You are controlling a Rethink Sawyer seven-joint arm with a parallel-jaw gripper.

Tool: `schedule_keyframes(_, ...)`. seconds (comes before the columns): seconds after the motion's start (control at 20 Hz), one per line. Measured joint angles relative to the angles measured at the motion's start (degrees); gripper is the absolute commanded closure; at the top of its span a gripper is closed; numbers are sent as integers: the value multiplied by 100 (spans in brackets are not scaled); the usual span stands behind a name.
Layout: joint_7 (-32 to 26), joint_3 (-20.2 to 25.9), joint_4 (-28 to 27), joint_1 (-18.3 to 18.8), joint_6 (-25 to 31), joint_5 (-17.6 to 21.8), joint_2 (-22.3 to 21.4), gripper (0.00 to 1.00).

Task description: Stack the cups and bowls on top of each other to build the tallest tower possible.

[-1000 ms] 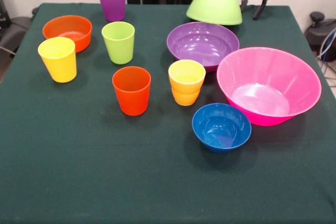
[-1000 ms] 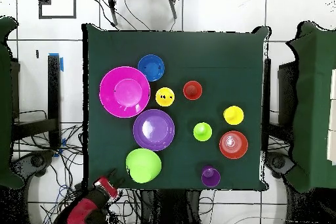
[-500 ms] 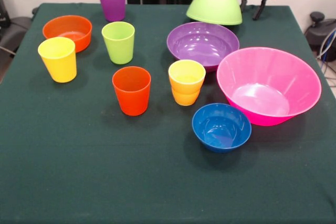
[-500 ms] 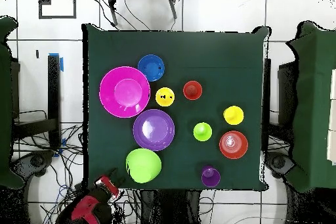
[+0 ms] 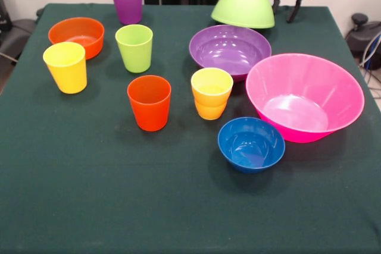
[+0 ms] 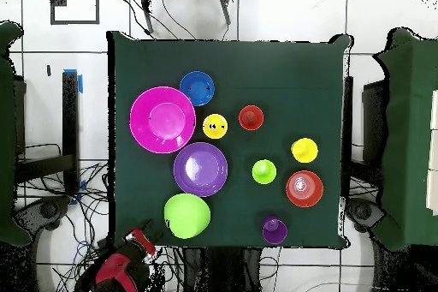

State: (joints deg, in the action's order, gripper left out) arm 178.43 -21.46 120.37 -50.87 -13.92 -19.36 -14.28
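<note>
- A table (image 5: 89, 206) covered in dark green cloth holds five cups and five bowls, none held by the robot.
- The end effector (image 5: 287, 5) hangs just above the far edge of the table, just beside the lime green bowl; two dark fingers (image 5: 294, 11) point downward, spread apart, with nothing between them.
- The lime green bowl (image 5: 243, 8) lies upside down at the far edge of the table.
- The purple bowl (image 5: 230, 49) sits upright just in front of it.
- The very large pink bowl (image 5: 304, 96) stands upright to the right, beside the purple bowl.
- The small blue bowl (image 5: 250, 144) sits in front, near the pink bowl's rim.
- The yellow-orange cup (image 5: 211, 93) stands between the purple bowl and the blue bowl; it looks like two cups nested together.
- The orange-red cup (image 5: 149, 102) stands upright to its left.
- The lime green cup (image 5: 134, 47) stands farther back.
- The yellow cup (image 5: 65, 66) stands at the left, close to the orange bowl (image 5: 76, 35).
- The purple cup (image 5: 127, 2) stands at the far edge.
</note>
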Motion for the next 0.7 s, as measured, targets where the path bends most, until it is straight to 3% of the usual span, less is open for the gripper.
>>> schedule_keyframes(0.7,0,206,186,240,-54,161,-232,0)
